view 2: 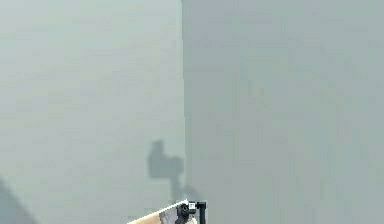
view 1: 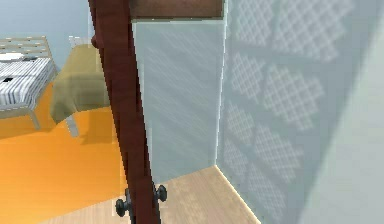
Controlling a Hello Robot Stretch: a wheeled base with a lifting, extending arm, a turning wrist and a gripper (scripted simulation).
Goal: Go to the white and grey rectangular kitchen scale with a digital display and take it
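Observation:
At the bottom edge of the arm side view, just in front of a wall corner, a small dark piece with white marks pokes up: the arm's end with the gripper. Its far end is too small to make out, so I cannot tell whether it holds anything. A thin tan strip slants to its left.
A dark red-brown door stands edge-on close ahead, with knobs low down. Left of it lies an orange floor with a yellow-covered bed and a striped bed. A pale wall closes the right; wooden floor runs below.

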